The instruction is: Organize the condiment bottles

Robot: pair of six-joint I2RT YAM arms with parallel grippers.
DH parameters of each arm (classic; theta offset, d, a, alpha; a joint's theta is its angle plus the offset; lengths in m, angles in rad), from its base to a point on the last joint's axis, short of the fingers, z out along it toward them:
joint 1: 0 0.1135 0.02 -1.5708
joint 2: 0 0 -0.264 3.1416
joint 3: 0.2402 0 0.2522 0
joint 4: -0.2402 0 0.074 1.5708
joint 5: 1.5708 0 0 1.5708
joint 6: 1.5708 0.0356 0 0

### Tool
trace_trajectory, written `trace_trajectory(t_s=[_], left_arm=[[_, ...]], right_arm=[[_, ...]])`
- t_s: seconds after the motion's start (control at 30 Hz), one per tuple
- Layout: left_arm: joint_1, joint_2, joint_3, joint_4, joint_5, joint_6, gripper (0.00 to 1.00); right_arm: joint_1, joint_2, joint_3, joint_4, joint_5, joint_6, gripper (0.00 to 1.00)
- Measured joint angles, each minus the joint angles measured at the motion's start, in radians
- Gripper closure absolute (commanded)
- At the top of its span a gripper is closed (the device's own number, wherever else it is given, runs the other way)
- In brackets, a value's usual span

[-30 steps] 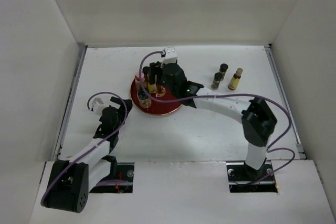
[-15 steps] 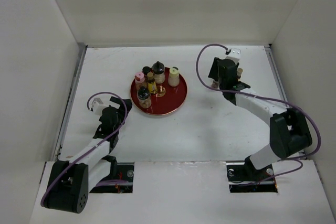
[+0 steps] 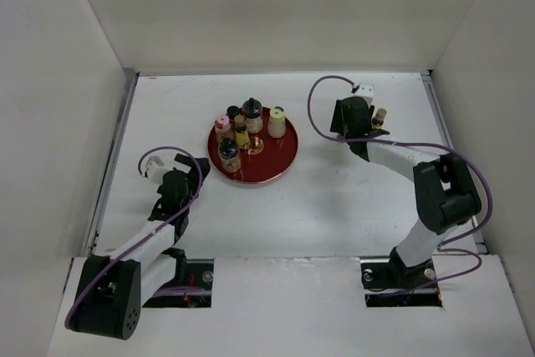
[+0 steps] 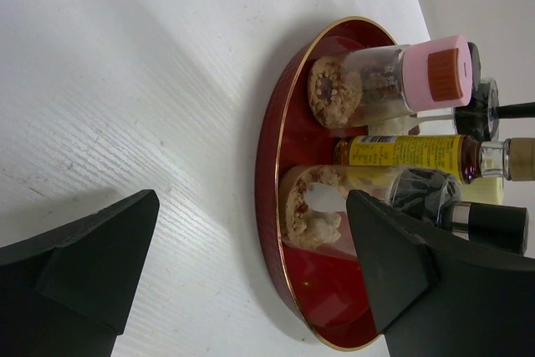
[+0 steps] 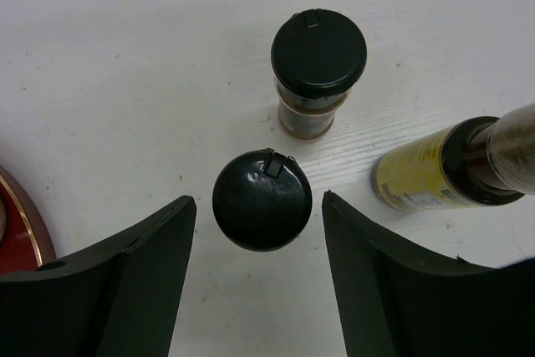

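Note:
Several condiment bottles stand on the round red tray (image 3: 280,169), among them a pink-capped jar (image 3: 222,125), a yellow bottle (image 3: 241,133) and a cream bottle (image 3: 277,121). My right gripper (image 3: 351,119) is open and hangs over the bottles at the back right. In the right wrist view a black-capped jar (image 5: 262,199) sits between the open fingers of the right gripper (image 5: 258,206), untouched. A second black-capped jar (image 5: 318,64) and a yellow bottle (image 5: 426,173) stand just beyond. My left gripper (image 3: 180,177) is open and empty, left of the tray.
In the left wrist view the tray's gold rim (image 4: 272,173) lies just ahead of the open left gripper (image 4: 251,206), with the pink-capped jar (image 4: 393,81) and yellow bottle (image 4: 410,150) behind it. White walls enclose the table on three sides.
My right arm has swung from over the tray to the bottles at the back right and settled over the black-capped jar. The left arm has not moved.

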Motion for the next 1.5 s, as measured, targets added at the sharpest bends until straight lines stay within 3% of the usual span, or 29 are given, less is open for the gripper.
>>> trace_trajectory(t_s=[0.17, 0.3, 0.4, 0.6, 0.83, 1.13, 1.5], left_arm=[[0.000, 0.009, 0.000, 0.001, 0.002, 0.000, 0.00], [0.000, 0.010, 0.000, 0.002, 0.002, 0.000, 0.00], [0.003, 0.010, 0.000, 0.002, 0.002, 0.000, 0.00], [0.005, 0.005, 0.000, 0.002, 0.001, 0.000, 0.00], [0.004, 0.013, 0.000, 0.002, 0.002, 0.000, 0.00], [0.005, 0.011, 0.000, 0.002, 0.002, 0.001, 0.00], [0.005, 0.019, 0.000, 0.002, 0.005, 0.003, 0.00]], right_arm=[[-0.007, 0.013, 0.016, 0.003, 0.002, -0.006, 0.37], [-0.011, 0.031, 0.032, 0.004, 0.007, -0.014, 0.54], [-0.011, 0.032, 0.034, 0.005, 0.019, -0.021, 0.60], [0.045, -0.064, -0.006, 0.001, 0.048, -0.029, 0.62], [0.259, -0.186, 0.003, 0.041, 0.037, -0.008, 0.62], [0.441, 0.080, 0.203, 0.065, -0.008, 0.000, 0.62], [0.467, 0.277, 0.350, 0.067, -0.012, -0.042, 0.61]])
